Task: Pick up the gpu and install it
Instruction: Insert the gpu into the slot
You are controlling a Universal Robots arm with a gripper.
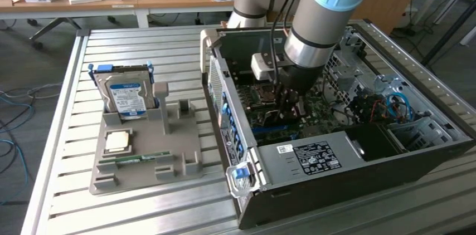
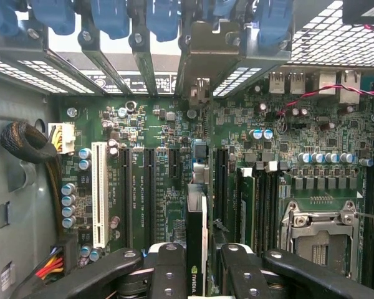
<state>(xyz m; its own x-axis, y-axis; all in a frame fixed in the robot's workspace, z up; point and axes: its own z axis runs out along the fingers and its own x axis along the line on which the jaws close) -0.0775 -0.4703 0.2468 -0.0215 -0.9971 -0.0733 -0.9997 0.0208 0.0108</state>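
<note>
Behind the work area, wooden office tables with boxes and a lamp base can be seen. Nearer the camera, a ribbed metal desk (image 1: 67, 135) carries two things: a grey parts holder (image 1: 145, 151) on the exterior view's left and an open black computer case (image 1: 357, 157) on the exterior view's right.

On the parts holder, a silver hard drive (image 1: 126, 97) with a blue and white label is stood upright at the far end. A small square chip (image 1: 117, 141) is laid flat closer to the camera, and a thin green RAM stick (image 1: 137, 160) is laid just in front of it.

A robot arm (image 1: 316, 23) with a grey and pale blue body is reached down into the open case from above, and its gripper (image 1: 286, 104) is lowered close to the green motherboard (image 2: 143, 187).

In the wrist view, the gpu (image 2: 196, 230) is seen edge-on as a thin black card, clamped between the two black fingers (image 2: 168, 268), which are set narrow around it. The card is held upright directly above the motherboard, in line with the long expansion slots, with black slots between it and a white slot (image 2: 100, 193). Whether its lower edge is touching a slot cannot be told. Blue retaining clips (image 2: 109, 15) are lined along the rear slot openings of the case, and a processor socket (image 2: 321, 233) is visible beside the memory slots.
</note>
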